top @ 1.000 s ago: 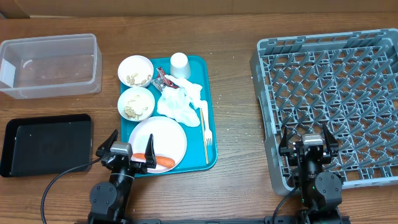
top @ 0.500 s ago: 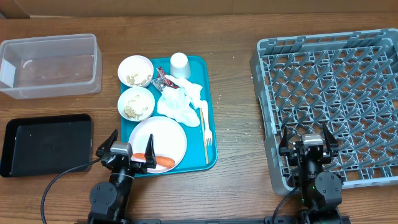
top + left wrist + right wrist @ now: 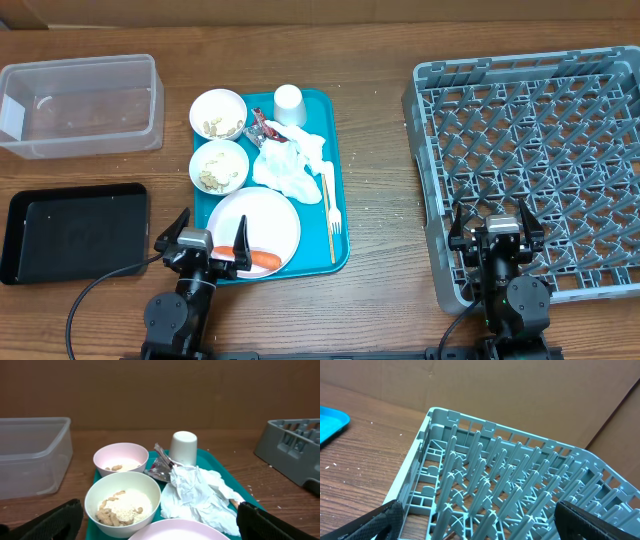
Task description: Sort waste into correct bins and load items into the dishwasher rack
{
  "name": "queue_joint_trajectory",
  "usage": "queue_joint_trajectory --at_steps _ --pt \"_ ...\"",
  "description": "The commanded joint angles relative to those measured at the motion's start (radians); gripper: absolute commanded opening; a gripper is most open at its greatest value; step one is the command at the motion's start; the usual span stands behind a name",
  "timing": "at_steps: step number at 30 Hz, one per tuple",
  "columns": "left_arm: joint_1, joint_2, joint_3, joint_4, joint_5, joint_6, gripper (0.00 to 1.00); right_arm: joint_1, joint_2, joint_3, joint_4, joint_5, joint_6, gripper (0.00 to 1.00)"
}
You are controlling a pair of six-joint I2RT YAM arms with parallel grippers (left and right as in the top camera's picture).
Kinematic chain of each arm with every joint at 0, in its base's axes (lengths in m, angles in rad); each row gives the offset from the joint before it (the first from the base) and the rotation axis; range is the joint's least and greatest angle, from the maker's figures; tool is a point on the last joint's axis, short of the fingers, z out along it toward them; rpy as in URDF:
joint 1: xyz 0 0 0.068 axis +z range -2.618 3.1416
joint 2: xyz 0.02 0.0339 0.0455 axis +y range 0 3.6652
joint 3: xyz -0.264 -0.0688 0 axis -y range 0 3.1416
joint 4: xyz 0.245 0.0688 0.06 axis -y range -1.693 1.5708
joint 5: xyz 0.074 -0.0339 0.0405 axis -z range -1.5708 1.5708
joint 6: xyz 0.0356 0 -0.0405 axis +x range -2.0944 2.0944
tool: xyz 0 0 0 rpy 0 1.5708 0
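Wooden worktop [image 3: 380, 150] carries a teal tray [image 3: 318, 108]; napkins [image 3: 288, 165] lie at its centre, surely soft and light, best pinched at a raised fold. Both arms' jaws gape, empty.

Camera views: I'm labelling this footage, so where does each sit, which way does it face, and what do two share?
Overhead: fixed above, looking straight down on teal serving tray, large square grey plastic rack and both arms, left gripper and right gripper, jaws open.
Left wrist: low, facing across the tray at small white cup and crumpled white paper napkins; jaws at bottom corners.
Right wrist: low, facing into the rack; jaws at bottom corners.
Shared: both wrist views show the rack.
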Motion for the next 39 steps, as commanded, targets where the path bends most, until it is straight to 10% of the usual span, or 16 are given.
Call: queue_joint_trajectory --at_steps 1,15,29,39 --pt "-0.007 0.006 -0.006 0.01 0.068 -0.097 1.0 -0.003 0.002 -0.01 0.007 0.006 0.0 1.0" --pt "-0.007 0.006 0.018 0.235 0.282 -0.307 1.0 -0.003 0.002 -0.01 0.007 0.006 0.0 1.0" --pt "-0.007 0.431 0.591 -0.307 0.138 -0.122 1.0 -0.003 0.002 -0.01 0.007 0.006 0.0 1.0" --pt "-0.007 0.778 0.869 -0.33 0.247 -0.128 1.0 -0.003 0.002 -0.01 0.007 0.006 0.0 1.0"
